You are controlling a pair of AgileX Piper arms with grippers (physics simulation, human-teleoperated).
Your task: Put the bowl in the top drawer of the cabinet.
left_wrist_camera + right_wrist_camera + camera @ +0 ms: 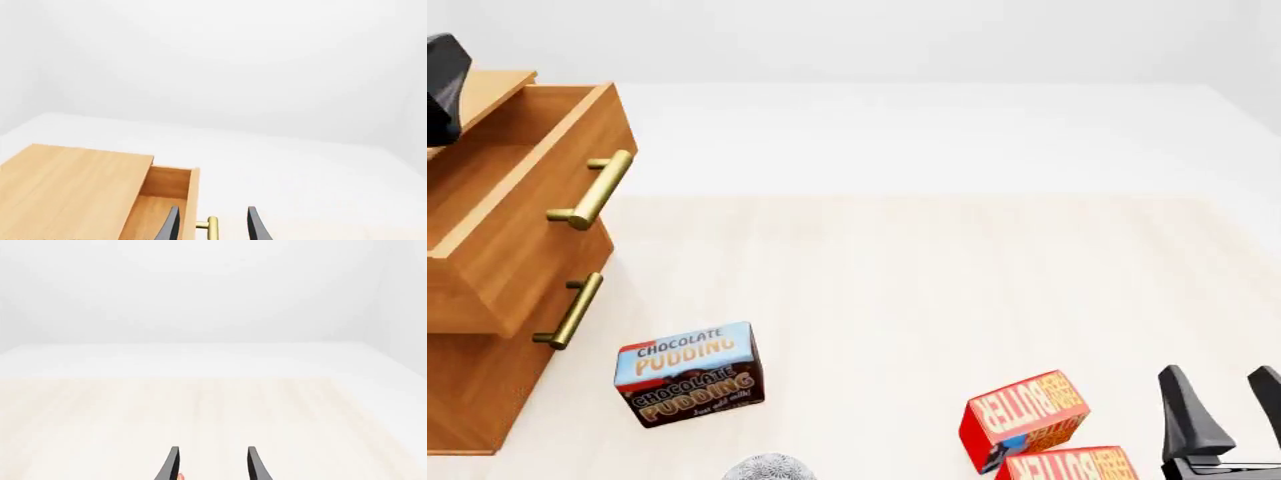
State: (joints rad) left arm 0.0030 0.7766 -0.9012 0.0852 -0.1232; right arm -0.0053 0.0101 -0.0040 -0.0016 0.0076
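The bowl (771, 468), white with a fine grey pattern, peeks in at the front edge of the table, only its far rim showing. The cabinet (467, 400) stands at the left, its top drawer (527, 215) pulled out and open. In the left wrist view my left gripper (213, 209) is open, its fingers up above the cabinet, well away from the drawer's brass handle (210, 227), with the drawer's inside (167, 182) in view. My right gripper (1218, 375) is open and holds nothing at the near right, far from the bowl.
A chocolate pudding box (687, 373) stands just beyond the bowl, near the cabinet's lower drawer handle (571, 310). Two red butter boxes (1028, 418) (1070, 465) lie left of my right gripper. A dark part of the left arm (443, 85) shows above the cabinet.
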